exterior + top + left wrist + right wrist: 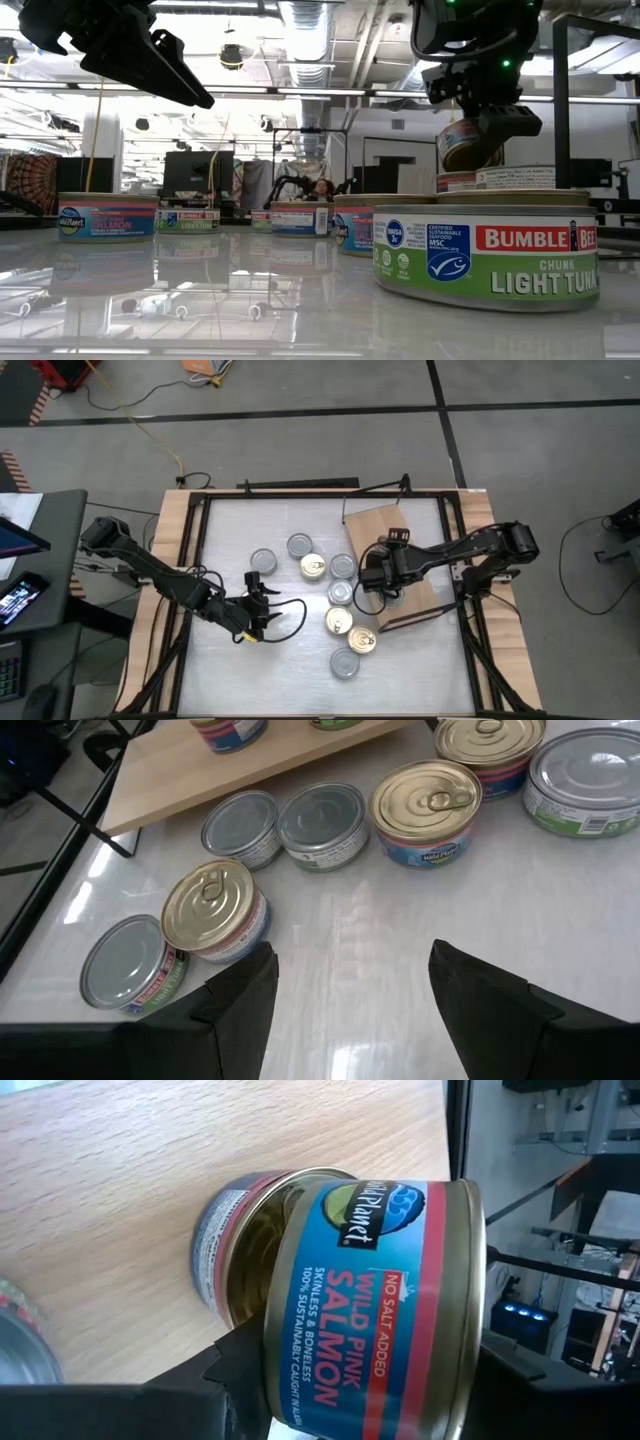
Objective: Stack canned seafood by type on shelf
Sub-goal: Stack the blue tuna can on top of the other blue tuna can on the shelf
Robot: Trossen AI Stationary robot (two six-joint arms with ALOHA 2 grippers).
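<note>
Overhead, the light-brown wooden shelf board point(395, 535) lies tilted on the white tabletop point(230, 670) toward its far right, one long edge close to the right frame rail. The right gripper point(375, 582) sits over the board's left part, pinching a blue-and-red salmon tin point(383, 589). Left of the board runs a loose line of short round tins, gold lids point(313, 566) mixed with silver-grey lids point(343, 663), leaving bare table near and to the left. The left gripper point(258, 605) hangs over that open stretch, fingers spread, holding nothing.

At table height, a green-banded light tuna tin point(487, 257) fills the near right. Behind it the right gripper point(492, 140) holds its tin tipped above another tin already on the board.

From the left wrist, the spread dark fingers point(240, 1005) frame bare table, with seven tins in an arc just beyond and the board's edge point(180, 790) behind them.

From the right wrist, the held salmon tin point(375, 1305) is tilted, its round axis leaning off vertical, its lower rim over a second red-banded tin point(225, 1245) standing upright on the wood; whether they touch I cannot tell.
</note>
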